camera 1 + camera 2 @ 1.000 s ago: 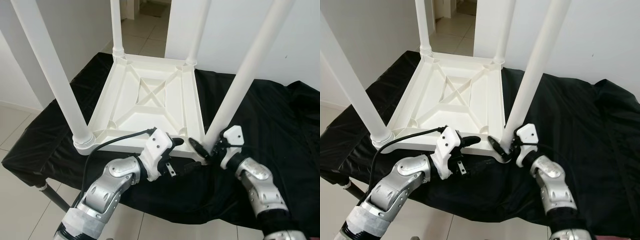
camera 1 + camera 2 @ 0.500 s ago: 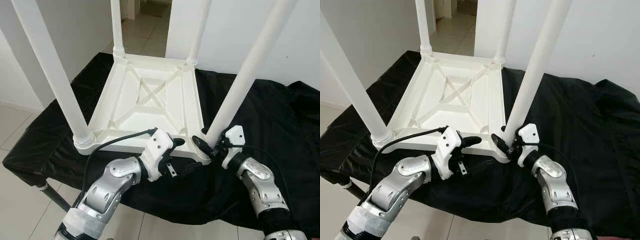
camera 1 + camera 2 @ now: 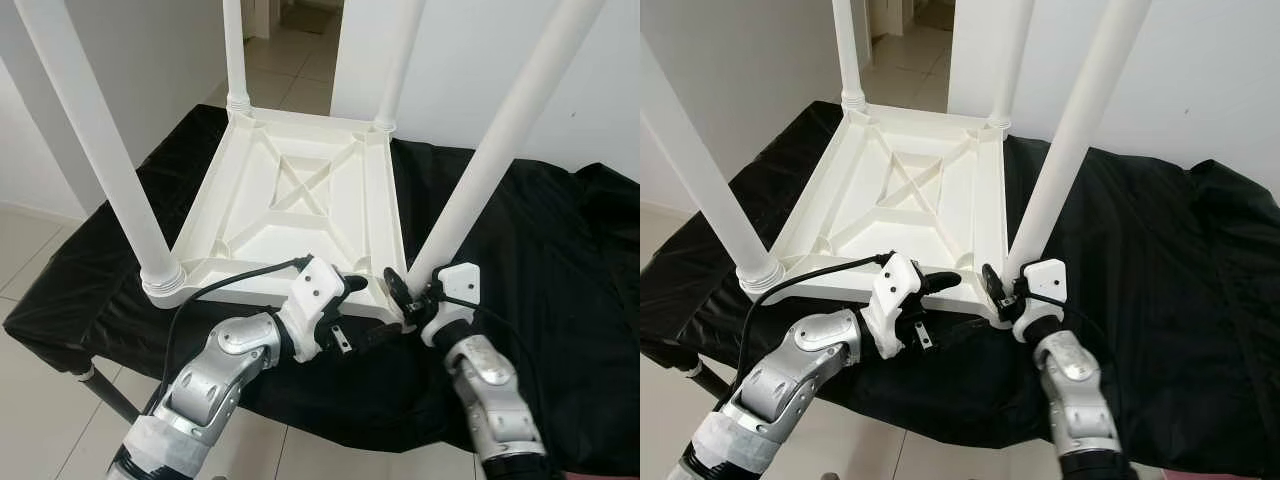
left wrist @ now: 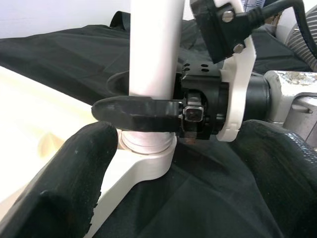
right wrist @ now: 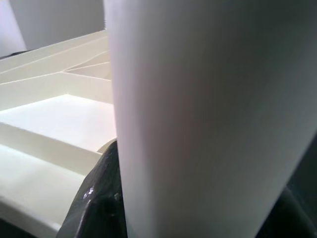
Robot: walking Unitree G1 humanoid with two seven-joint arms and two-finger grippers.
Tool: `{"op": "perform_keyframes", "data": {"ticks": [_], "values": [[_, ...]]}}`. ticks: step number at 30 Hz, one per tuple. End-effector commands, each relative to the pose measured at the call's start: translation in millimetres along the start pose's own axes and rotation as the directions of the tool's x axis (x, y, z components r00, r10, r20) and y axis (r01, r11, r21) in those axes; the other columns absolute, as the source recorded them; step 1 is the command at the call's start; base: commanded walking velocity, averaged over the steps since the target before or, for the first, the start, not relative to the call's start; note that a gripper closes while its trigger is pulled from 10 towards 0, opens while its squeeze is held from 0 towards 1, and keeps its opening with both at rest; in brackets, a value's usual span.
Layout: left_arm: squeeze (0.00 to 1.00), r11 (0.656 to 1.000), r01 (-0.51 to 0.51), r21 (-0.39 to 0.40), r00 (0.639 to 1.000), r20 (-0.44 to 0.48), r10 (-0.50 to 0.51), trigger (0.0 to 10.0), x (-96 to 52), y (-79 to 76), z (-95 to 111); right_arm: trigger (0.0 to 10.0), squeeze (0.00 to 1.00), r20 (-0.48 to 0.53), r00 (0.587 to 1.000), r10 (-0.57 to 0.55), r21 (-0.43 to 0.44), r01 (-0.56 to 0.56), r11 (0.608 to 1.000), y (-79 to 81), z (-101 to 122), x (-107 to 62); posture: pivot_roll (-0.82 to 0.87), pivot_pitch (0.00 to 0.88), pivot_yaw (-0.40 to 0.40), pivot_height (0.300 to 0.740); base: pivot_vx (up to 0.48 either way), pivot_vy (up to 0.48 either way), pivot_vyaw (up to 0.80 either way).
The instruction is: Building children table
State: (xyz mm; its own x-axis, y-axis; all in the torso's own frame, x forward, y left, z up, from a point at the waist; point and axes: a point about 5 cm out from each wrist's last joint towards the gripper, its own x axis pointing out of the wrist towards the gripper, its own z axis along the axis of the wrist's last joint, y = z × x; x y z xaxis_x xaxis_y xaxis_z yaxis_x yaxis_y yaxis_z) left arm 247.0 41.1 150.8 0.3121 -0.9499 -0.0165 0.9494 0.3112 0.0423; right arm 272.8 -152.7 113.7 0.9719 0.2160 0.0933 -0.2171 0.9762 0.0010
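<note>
Right hand [image 3: 1002, 292] clamped round near table leg [image 3: 478, 188], left hand [image 3: 352, 300] open at tabletop [image 3: 300, 200] edge

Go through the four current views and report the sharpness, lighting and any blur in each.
Left and right eye views: sharp, evenly daylit, the upturned white plastic table on the black cloth crisp. Left wrist view: the right gripper around the near-right white table leg is clear, the left gripper's finger soft. Right wrist view: that leg is a blurred close-up.

Both silver arms reach forward, bent at the elbow. The right gripper [image 3: 408, 295] looks clamped; the left gripper [image 3: 352, 300] spreads its fingers.
</note>
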Motion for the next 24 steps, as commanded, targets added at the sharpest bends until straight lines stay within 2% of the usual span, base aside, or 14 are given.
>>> {"op": "perform_keyframes", "data": {"ticks": [1,2,3,4,6,8,13,19,21,22,24], "values": [[0.0,1.0,-0.001,0.005,1.0,-0.008,0.001,10.0,0.8,-0.6,0,10.0,0.0,-0.036,0.987,-0.158,0.008,0.159,0.987,-6.8,-4,-4.0,-0.06,0.0,-0.074,0.74,0.0,0.0,0.0],[0.0,1.0,-0.001,0.005,1.0,-0.008,0.001,10.0,1.0,-0.6,0,10.0,0.0,-0.043,0.954,-0.296,0.016,0.297,0.955,-9.2,-5,-5.3,-0.06,0.0,-0.078,0.74,0.0,0.0,0.0],[0.0,1.0,-0.001,0.005,1.0,-0.008,0.001,10.0,1.0,-0.6,0,10.0,0.0,-0.043,0.954,-0.296,0.016,0.297,0.955,-9.2,-5,-5.3,-0.06,0.0,-0.078,0.74,0.0,0.0,0.0],[0.0,1.0,-0.002,0.005,1.0,-0.007,0.003,10.0,1.1,-1.1,-1,10.0,0.0,-0.074,0.89,-0.45,0.028,0.453,0.891,-9.4,-9,-8.0,-0.05,0.0,-0.082,0.74,0.0,0.0,0.0],[0.0,1.0,-0.003,0.005,1.0,-0.007,0.003,10.0,1.1,-1.4,-1,10.0,0.0,-0.102,0.869,-0.484,0.037,0.49,0.871,-7.1,-12,-8.5,-0.05,0.0,-0.082,0.74,0.0,0.0,0.0],[0.0,1.0,-0.006,0.003,1.0,-0.006,0.006,10.0,0.7,-1.6,-1,10.0,0.0,-0.116,0.881,-0.459,0.043,0.466,0.884,3.7,-12,-3.7,-0.04,0.0,-0.083,0.74,0.0,0.0,0.0],[0.0,1.0,-0.008,0.007,1.0,-0.01,0.008,10.0,0.1,-2.3,-1,10.0,0.0,-0.08,0.893,-0.442,0.079,0.448,0.891,5.7,-6,-1.7,-0.04,0.0,-0.085,0.74,0.0,0.0,0.0],[0.0,1.0,-0.011,0.01,1.0,-0.011,0.012,10.0,-0.2,-1.2,-1,10.0,0.0,-0.079,0.9,-0.429,0.036,0.432,0.901,12.8,-6,-1.5,-0.03,0.0,-0.088,0.74,0.0,0.0,0.0],[0.0,1.0,-0.013,0.01,1.0,-0.012,0.013,10.0,-0.4,-1.2,-1,10.0,0.0,-0.083,0.905,-0.417,0.055,0.422,0.905,14.3,-6,-1.2,-0.03,0.0,-0.089,0.74,0.0,0.0,0.0],[0.0,1.0,-0.013,0.01,1.0,-0.012,0.013,10.0,-0.5,-1.2,-1,10.0,1.0,-0.085,0.909,-0.409,0.068,0.414,0.908,15.3,-6,-1.0,-0.03,0.0,-0.089,0.74,0.0,0.0,0.0],[0.0,1.0,-0.011,0.009,1.0,-0.013,0.011,10.0,-0.4,-2.2,-2,10.0,1.0,-0.061,0.925,-0.374,0.102,0.379,0.92,17.0,-3,-1.8,-0.03,0.0,-0.097,0.74,0.0,0.0,0.0]]}}
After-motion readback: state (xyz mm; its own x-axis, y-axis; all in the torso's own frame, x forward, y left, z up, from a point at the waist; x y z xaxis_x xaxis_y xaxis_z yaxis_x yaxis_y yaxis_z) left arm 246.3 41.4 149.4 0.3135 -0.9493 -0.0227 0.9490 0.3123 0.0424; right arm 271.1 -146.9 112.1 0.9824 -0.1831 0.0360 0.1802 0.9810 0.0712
